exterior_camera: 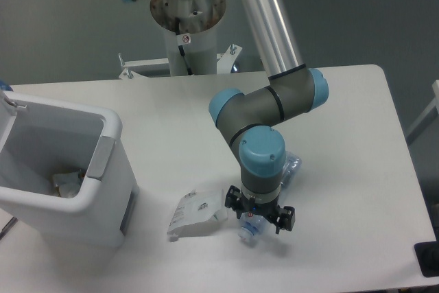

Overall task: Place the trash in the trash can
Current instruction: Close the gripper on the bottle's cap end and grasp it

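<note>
The crushed clear bottle lies on the white table at the front middle, mostly hidden under my wrist. Only its cap end and its far end near the wrist's right side show. My gripper hangs right over the bottle's middle, pointing down, with its fingers spread open on either side. Just to the left lies the flattened pale carton, apart from the gripper. At the left edge stands the white trash can, well away from the gripper.
Some crumpled pale scraps lie inside the trash can. The arm's base column rises behind the table's far edge. A dark object sits at the front right corner.
</note>
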### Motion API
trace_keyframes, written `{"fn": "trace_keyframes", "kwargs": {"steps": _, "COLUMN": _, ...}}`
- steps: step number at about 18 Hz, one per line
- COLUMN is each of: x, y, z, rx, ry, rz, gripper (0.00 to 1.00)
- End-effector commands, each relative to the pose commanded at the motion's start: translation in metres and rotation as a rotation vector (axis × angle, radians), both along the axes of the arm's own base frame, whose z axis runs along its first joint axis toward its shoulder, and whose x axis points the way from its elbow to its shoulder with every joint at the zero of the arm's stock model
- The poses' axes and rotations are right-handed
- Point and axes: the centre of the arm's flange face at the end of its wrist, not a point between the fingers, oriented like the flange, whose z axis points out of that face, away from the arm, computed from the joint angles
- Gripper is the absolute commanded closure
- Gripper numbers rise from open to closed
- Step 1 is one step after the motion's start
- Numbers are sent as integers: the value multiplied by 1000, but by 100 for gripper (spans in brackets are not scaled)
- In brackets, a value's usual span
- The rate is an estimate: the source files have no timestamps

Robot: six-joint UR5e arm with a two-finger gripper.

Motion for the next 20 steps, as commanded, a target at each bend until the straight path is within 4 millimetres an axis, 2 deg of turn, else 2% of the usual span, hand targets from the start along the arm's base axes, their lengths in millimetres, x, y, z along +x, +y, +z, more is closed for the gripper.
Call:
{"fn": "trace_keyframes", "kwargs": {"steps": 12, "x": 6, "y": 9, "z": -22, "rx": -70, "ry": 29, "rz": -17, "gripper": 2}}
{"fn": "trace_keyframes", "kwargs": {"steps": 14, "x": 6, "y": 10, "z": -17, "rx": -64, "ry": 34, "rz": -16, "gripper": 46}}
{"fn": "trace_keyframes", "kwargs": {"steps": 16, "x": 6, "y": 10, "z": -13, "rx": -62, "ry": 38, "rz": -15, "gripper": 73}}
{"fn": "trace_keyframes", "kwargs": {"steps": 17, "x": 5, "y": 10, "z": -10, "rx": -57, "ry": 42, "rz": -13, "gripper": 77}}
{"fn": "trace_keyframes", "kwargs": {"steps": 20, "x": 3, "y": 12, "z": -1, "rx": -40, "ry": 49, "rz": -10, "gripper": 77}}
